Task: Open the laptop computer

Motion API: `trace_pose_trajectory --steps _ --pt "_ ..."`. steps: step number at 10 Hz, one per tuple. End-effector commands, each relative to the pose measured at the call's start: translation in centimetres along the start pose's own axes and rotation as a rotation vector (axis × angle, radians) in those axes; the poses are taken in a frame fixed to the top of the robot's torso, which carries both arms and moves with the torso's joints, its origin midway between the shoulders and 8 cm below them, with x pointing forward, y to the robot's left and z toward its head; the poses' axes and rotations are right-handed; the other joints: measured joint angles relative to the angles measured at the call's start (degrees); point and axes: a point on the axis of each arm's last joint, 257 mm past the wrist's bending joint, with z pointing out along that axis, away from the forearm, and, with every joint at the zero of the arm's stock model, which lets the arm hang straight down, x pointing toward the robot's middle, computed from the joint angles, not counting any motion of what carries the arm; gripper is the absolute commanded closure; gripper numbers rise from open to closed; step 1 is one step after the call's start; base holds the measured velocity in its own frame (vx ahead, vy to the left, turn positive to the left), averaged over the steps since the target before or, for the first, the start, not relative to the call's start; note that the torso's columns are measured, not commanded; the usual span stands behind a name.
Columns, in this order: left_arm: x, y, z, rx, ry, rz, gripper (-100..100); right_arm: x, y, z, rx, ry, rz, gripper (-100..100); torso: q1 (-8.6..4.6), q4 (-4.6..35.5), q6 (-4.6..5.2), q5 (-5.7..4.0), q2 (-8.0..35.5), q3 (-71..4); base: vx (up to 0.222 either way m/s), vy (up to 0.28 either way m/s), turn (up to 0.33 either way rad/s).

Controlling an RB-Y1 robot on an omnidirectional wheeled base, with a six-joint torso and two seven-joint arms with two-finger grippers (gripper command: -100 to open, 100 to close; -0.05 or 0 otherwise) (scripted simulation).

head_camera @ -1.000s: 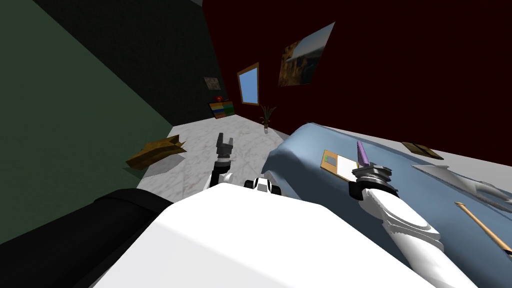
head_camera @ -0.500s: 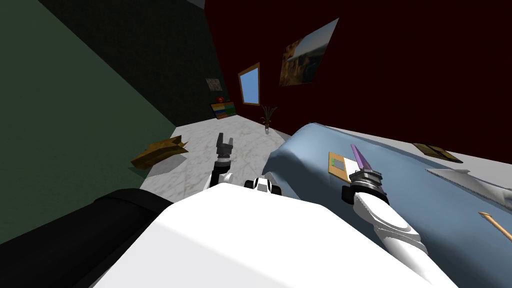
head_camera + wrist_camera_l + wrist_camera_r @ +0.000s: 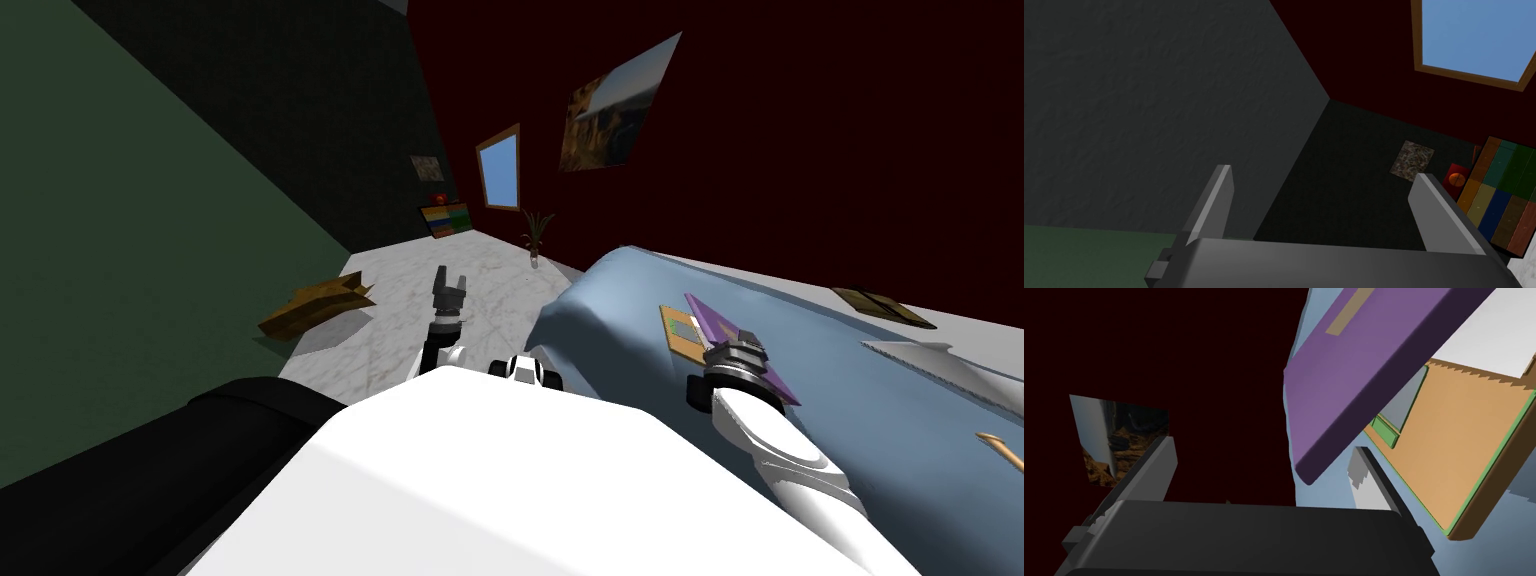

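laptop [image 3: 681, 331] on what seems a bed [image 3: 600, 290], right claw [image 3: 1264, 449] at its lid, left claw [image 3: 451, 279] over floor [image 3: 400, 310] leftward

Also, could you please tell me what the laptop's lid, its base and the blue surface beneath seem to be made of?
The laptop lid looks like smooth matte plastic: flat purple, no grain. Its base is matte tan with green edging; material unclear. The blue surface is probably soft fabric, given its rounded, draped edge.
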Motion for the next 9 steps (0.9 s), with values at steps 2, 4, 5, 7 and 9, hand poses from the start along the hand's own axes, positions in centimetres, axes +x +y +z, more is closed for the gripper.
trace_pose_trajectory --steps 2,4,5,7,9 --pt "0.0 0.0 0.0 0.000 0.000 0.000 0 1.5 -1.8 1.3 0.000 -0.018 0.000 -100 -0.06 0.0 -0.05 0.03 -0.1 -0.1 0.026 0.078 -0.038" --pt "0.0 0.0 0.0 0.000 0.000 0.000 0 2.3 -2.8 2.0 0.002 -0.028 0.001 -100 -0.18 0.0 -0.01 -0.06 -0.1 -0.1 0.033 0.070 -0.051" --pt "0.0 0.0 0.0 0.000 0.000 0.000 0 2.7 -3.4 2.3 0.003 -0.033 0.001 -100 -0.22 0.0 -0.01 -0.08 -0.1 0.0 0.027 0.059 -0.041" --pt "0.0 0.0 0.0 0.000 0.000 0.000 0 2.9 -3.6 2.6 0.005 -0.033 0.000 -100 -0.16 0.0 -0.02 -0.07 -0.1 0.0 0.016 0.050 -0.028" --pt "0.0 0.0 0.0 0.000 0.000 0.000 0 2.9 -3.6 2.6 0.004 -0.035 0.001 0 -0.28 0.0 -0.01 -0.10 0.0 0.0 0.001 0.003 0.001"
